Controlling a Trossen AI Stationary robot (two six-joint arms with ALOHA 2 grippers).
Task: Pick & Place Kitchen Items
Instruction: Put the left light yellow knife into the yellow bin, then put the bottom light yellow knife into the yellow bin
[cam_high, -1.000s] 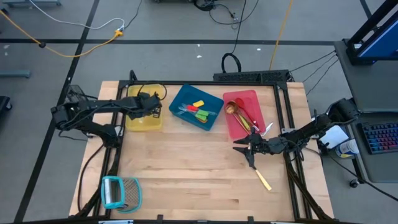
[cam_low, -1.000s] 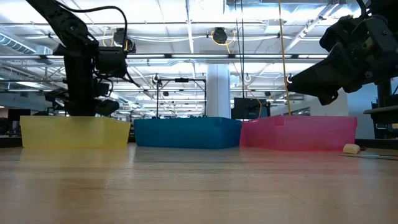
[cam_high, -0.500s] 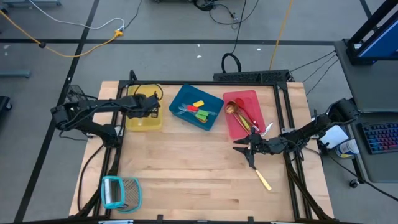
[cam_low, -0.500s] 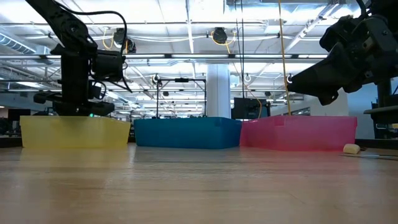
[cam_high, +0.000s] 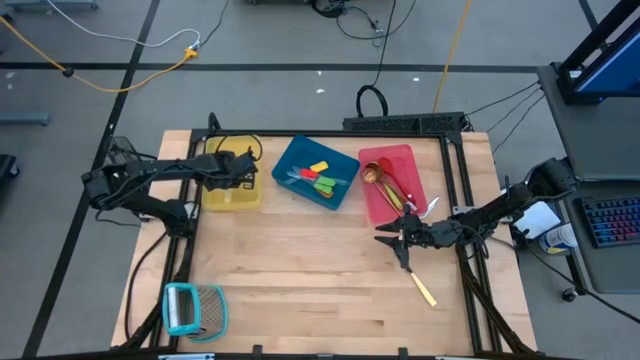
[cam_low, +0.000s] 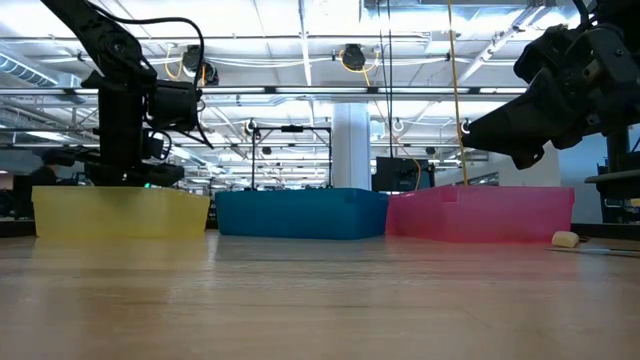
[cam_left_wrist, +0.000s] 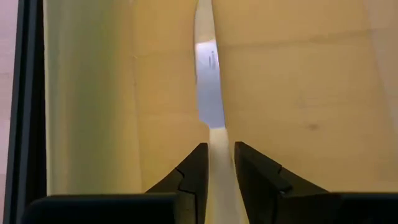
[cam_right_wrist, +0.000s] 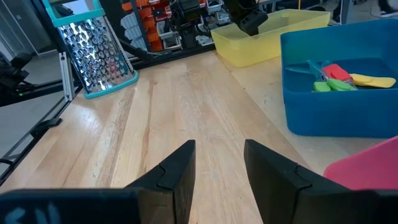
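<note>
Table: wooden worktop (cam_high: 300, 270); three trays in a row along its far edge, arms reaching in from 9 and 3 o'clock.
Blue tray (cam_high: 316, 173): middle of the row, holding green spatulas (cam_high: 324, 184), a yellow tool (cam_high: 318, 166) and red-tipped pieces.
Red tray (cam_high: 372, 205): toward 1 o'clock from the table's centre, holding a brass spoon (cam_high: 371, 174) and a red spoon (cam_high: 389, 165).
Yellow tray (cam_high: 228, 196): toward 11 o'clock, a cream-handled knife (cam_left_wrist: 210, 87) lying flat on its floor.
Teal-framed grater (cam_high: 193, 308): near corner of the table at 7 o'clock, well apart from the trays.
Left gripper (cam_left_wrist: 216, 163): down inside the yellow tray, fingers a narrow gap apart on either side of the knife's cream handle; whether they still press it cannot be told.
Right gripper (cam_right_wrist: 217, 162): above bare wood at 4 o'clock from the table's centre, just in front of the red tray; fingers parted, nothing between them.
Second cream-handled knife (cam_high: 423, 288): on the table at 5 o'clock, just beyond the right gripper, toward the near edge.
</note>
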